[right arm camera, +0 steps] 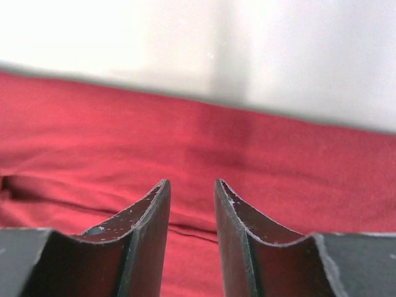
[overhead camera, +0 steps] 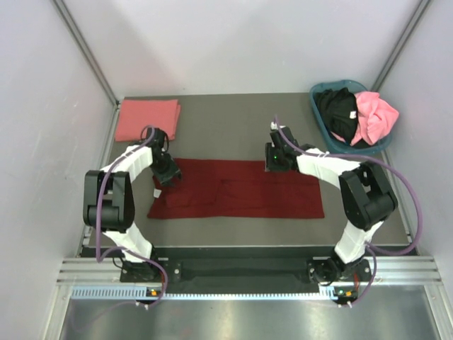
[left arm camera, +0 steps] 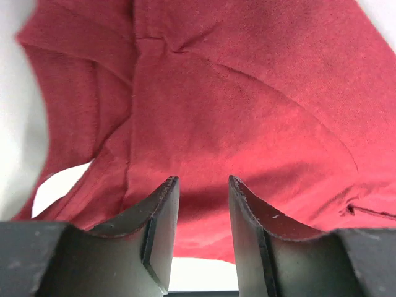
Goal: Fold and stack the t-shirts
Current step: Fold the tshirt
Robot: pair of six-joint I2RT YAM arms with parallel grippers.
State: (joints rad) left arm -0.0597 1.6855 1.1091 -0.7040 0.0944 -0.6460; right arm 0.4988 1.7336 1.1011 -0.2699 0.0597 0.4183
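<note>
The dark maroon t-shirt (overhead camera: 237, 189) lies folded into a long band across the middle of the table. My left gripper (overhead camera: 168, 177) hovers over its left end, jaws open and empty, with the cloth (left arm camera: 235, 111) filling the left wrist view. My right gripper (overhead camera: 273, 165) is at the shirt's far edge, open and empty, with the cloth (right arm camera: 185, 154) below its fingers. The salmon-pink t-shirt (overhead camera: 146, 118) lies folded at the back left. The black t-shirt (overhead camera: 337, 111) and the bright pink t-shirt (overhead camera: 375, 117) sit crumpled in the basket.
A teal-blue plastic basket (overhead camera: 318, 117) stands at the back right corner. White walls enclose the grey table mat (overhead camera: 233, 127) on both sides and the back. A metal rail (overhead camera: 241, 273) runs along the near edge.
</note>
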